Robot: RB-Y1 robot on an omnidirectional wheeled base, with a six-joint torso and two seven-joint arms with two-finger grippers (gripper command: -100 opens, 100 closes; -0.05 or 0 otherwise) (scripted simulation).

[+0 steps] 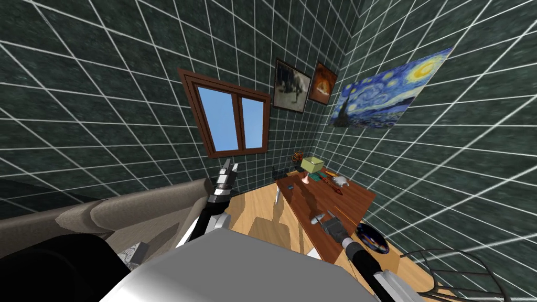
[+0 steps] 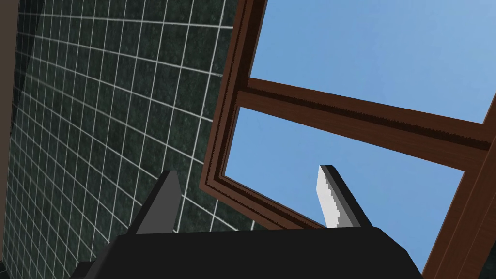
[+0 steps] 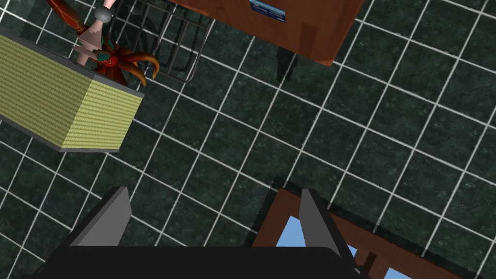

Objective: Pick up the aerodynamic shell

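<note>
Plainly, the pick-up has hardly begun: nothing is held, and the whole of the grasp is left to do. The right hand [image 1: 323, 217] hangs low over the near end of the brown wooden surface [image 1: 348, 202]. Its two fingers are apart with nothing between them (the right wrist view shows them spread, looking along toward the yellow-green box [image 3: 68, 111] at the far end). The left hand [image 1: 231, 164] is raised on the robot's left side, fingers likewise apart and empty.

I take the shell [image 1: 373, 238] to be the light grey, rounded thing, though that is a judgement from its rounded form and the task's wording. It lies on the far part of the surface, toward the tiled wall [image 1: 446, 199]. It sits beyond the right hand's fingertips, farther along the surface. What remains, as I judge it: move the right hand forward along the surface to the shell, bring the spread fingers down about it, close, and lift.
</note>
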